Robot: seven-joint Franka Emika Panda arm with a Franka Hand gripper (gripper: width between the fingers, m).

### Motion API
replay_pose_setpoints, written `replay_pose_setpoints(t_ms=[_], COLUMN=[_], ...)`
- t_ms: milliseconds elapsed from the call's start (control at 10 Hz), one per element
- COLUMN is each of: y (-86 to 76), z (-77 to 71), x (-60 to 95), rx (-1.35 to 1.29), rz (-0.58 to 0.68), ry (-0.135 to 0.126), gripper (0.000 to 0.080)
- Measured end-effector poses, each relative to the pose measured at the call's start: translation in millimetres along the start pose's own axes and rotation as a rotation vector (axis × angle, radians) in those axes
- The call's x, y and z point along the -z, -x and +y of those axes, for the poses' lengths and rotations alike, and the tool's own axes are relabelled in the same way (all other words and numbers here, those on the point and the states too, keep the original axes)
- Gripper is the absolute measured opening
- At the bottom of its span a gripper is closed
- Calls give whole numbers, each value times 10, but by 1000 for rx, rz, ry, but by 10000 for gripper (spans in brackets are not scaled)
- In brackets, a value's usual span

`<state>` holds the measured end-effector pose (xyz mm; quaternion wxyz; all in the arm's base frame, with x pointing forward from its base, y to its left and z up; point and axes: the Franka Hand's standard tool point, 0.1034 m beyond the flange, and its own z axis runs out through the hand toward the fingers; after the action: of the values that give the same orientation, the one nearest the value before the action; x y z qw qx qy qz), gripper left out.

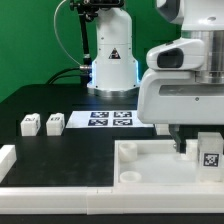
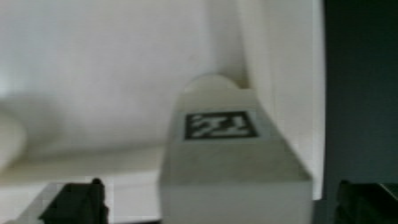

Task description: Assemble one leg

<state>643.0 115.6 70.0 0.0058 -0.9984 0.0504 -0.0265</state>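
A white leg point(image 1: 211, 150) with a black-and-white tag stands on the large white tray-like piece point(image 1: 150, 165) at the exterior view's right. My gripper point(image 1: 198, 146) is lowered around it. In the wrist view the leg point(image 2: 228, 150) lies between my two fingertips point(image 2: 80, 203), with a clear gap on one side and the other finger close to it. The jaws are open and do not hold it. Two more legs point(image 1: 30, 124) point(image 1: 55, 123) lie side by side on the black table at the exterior view's left.
The marker board point(image 1: 110, 120) lies on the table in front of the robot base point(image 1: 112, 70). A white raised rim point(image 1: 8, 160) runs along the exterior view's left and front edges. The tray-like piece has round corner sockets point(image 1: 128, 150).
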Motion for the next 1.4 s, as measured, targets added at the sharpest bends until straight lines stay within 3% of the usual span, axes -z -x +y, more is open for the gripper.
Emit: replay_pose_setpoints(t_ms=[100,300,400,500,800,1100,1400], y=[2,3,5,4,0,23,28], z=[-3,-4,-11,-2,25,67,51], x=[-1,-2,-2,-3,5,-8,-4], rx=[-35,-97,-205,-322,-821,-1384,-1658], rz=[0,-1,-1,-2,-25,-93,-106], ry=[0,-1,-3,-2,2,-53,-42], gripper=[649,391,391,291,291,291,294])
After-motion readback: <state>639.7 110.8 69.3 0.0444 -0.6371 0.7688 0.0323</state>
